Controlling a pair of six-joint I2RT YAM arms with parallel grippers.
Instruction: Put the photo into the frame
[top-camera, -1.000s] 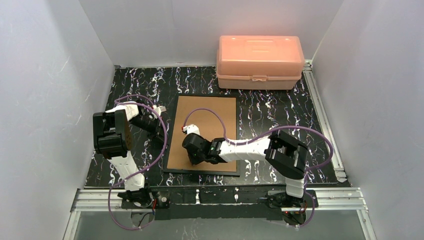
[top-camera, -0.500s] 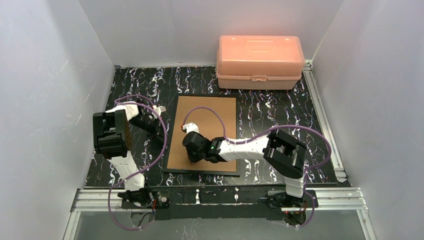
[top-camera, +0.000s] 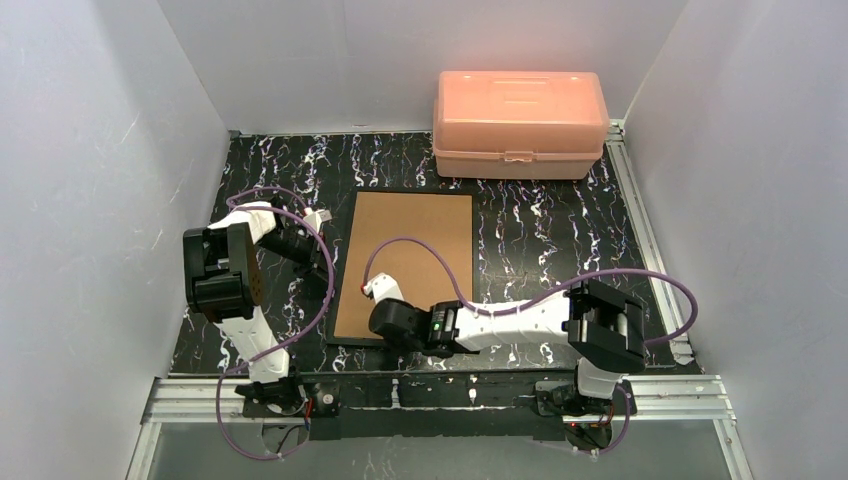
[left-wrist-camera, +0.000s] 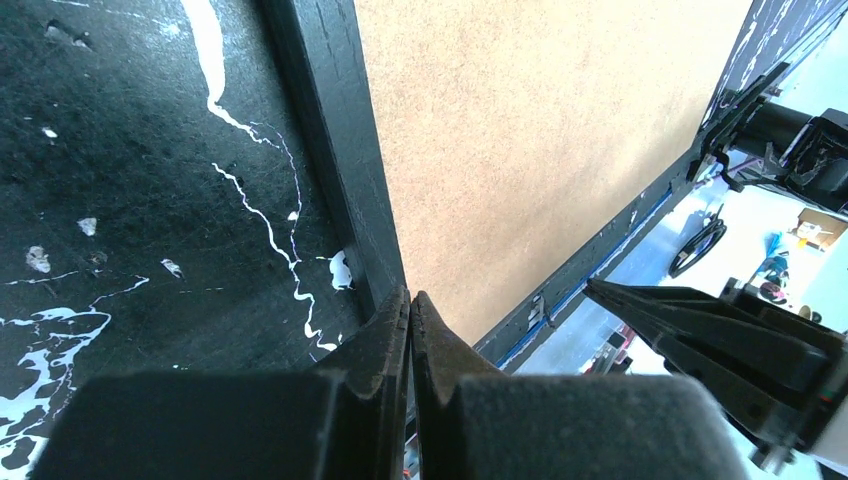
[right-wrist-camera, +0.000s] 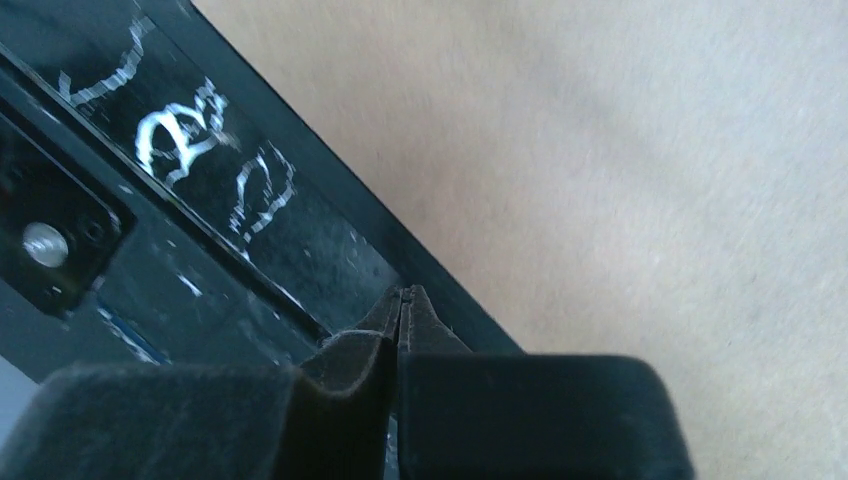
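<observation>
The frame (top-camera: 410, 240) lies face down on the black marbled table, its brown fibreboard back (left-wrist-camera: 540, 130) up inside a thin black border (right-wrist-camera: 440, 270). The photo is out of view in every frame. My left gripper (top-camera: 324, 268) is shut with its tips (left-wrist-camera: 410, 296) at the frame's left border, near the near-left corner. My right gripper (top-camera: 386, 338) is low over the frame's near border, its tips (right-wrist-camera: 402, 292) pressed together at the outer side of that border. Nothing shows between either pair of fingers.
A pink plastic box (top-camera: 520, 120) stands closed at the back of the table, just behind the frame. White walls close in both sides. A metal rail (top-camera: 440, 395) runs along the near edge by the arm bases.
My right arm has drawn back from the brown back to the frame's near border. The left arm has hardly moved.
</observation>
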